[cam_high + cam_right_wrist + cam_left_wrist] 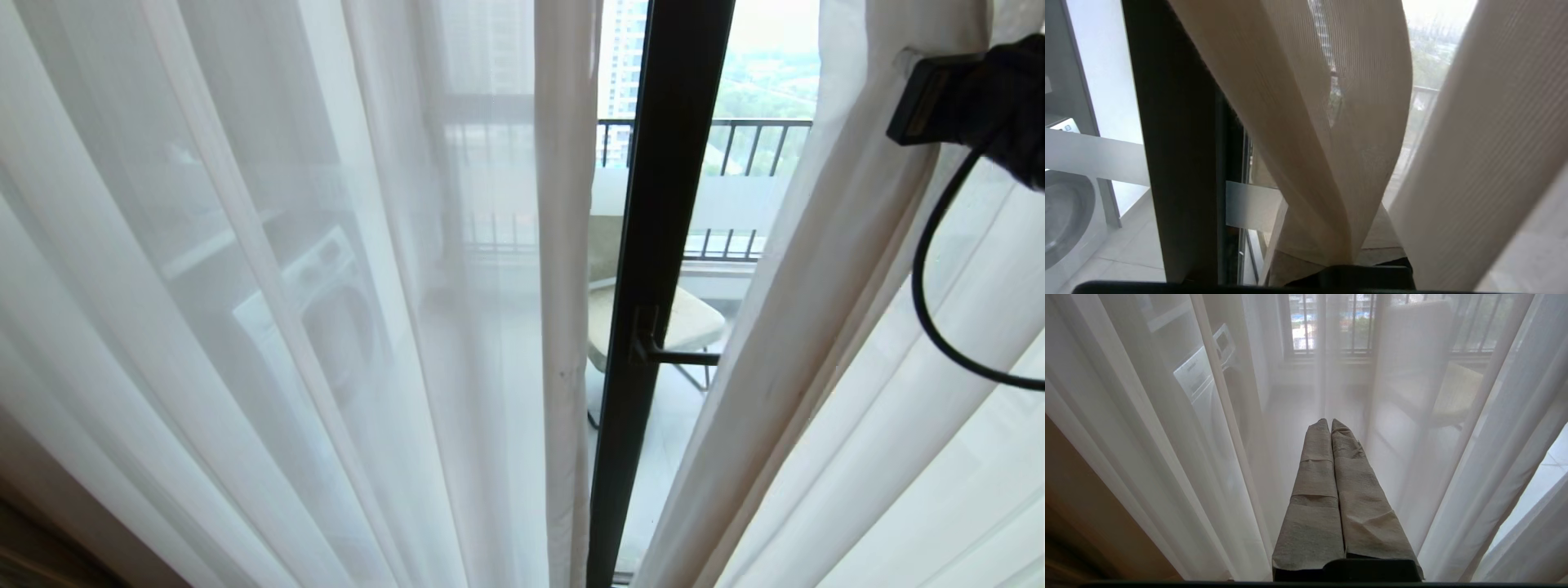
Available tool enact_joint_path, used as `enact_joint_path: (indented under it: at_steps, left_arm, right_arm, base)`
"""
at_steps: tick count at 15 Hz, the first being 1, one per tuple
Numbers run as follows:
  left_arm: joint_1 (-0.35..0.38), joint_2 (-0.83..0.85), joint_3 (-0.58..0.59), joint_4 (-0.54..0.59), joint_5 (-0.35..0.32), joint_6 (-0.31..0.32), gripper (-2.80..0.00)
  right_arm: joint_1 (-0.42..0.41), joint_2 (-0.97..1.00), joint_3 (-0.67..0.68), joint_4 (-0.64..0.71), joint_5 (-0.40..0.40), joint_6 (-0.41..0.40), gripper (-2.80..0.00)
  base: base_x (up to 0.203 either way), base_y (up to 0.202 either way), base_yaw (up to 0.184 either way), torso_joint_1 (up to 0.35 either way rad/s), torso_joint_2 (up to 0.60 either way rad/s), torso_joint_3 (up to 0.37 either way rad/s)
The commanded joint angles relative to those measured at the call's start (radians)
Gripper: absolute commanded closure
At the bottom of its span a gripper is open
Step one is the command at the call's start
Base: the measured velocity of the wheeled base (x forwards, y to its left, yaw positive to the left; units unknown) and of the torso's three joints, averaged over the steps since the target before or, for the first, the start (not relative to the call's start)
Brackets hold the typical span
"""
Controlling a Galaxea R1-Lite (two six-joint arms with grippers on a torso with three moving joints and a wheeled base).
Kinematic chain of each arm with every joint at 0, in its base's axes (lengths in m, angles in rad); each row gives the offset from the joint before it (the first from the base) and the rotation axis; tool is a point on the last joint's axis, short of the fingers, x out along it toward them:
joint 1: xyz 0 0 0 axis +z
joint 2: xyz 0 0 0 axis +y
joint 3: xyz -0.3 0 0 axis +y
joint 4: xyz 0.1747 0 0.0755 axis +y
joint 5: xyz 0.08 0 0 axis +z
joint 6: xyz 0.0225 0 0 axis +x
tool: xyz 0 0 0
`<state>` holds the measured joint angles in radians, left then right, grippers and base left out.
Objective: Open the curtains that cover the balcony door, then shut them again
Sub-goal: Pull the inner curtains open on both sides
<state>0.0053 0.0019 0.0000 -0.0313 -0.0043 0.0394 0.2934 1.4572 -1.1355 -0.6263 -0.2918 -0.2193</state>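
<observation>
White sheer curtains hang in two panels, the left panel (286, 286) and the right panel (816, 327). In the gap between them stand the balcony door's black frame (653, 245) and its lever handle (682, 357). My right gripper (918, 73) is high at the right, shut on a fold of the right sheer panel (1331, 143). In the right wrist view the cloth runs out from between the wrapped fingers (1392, 255), next to the door frame (1175, 163) and a frosted band (1253, 206). My left gripper (1329, 422) is shut and empty, pointing at the left sheer panel (1167, 437).
Through the sheer a washing machine (326, 302) shows on the balcony. A chair (694, 322) and the black railing (751, 135) show through the glass. A black cable (927, 302) loops down from my right wrist. A tan surface (49, 523) fills the lower left corner.
</observation>
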Motion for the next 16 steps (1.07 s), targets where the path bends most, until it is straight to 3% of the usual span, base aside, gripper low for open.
enact_joint_path:
  at_steps: [1,6,16]
  left_arm:
    - [0.001,0.000,0.000,-0.001,0.000,0.001,0.00]
    - [0.001,0.000,0.000,-0.001,0.000,0.001,0.00]
    - [0.001,0.000,0.000,-0.001,0.000,0.001,0.00]
  right_arm:
    - [-0.051,-0.049,0.027,-0.005,-0.004,-0.002,0.00]
    - [-0.189,-0.107,0.070,-0.005,-0.010,-0.003,0.00]
    - [-0.244,-0.175,0.175,-0.055,-0.009,0.000,0.00]
  base:
    - [0.000,0.000,0.000,0.000,0.00,0.000]
    - [0.000,0.000,0.000,0.000,0.00,0.000]
    - [0.000,0.000,0.000,0.000,0.00,0.000]
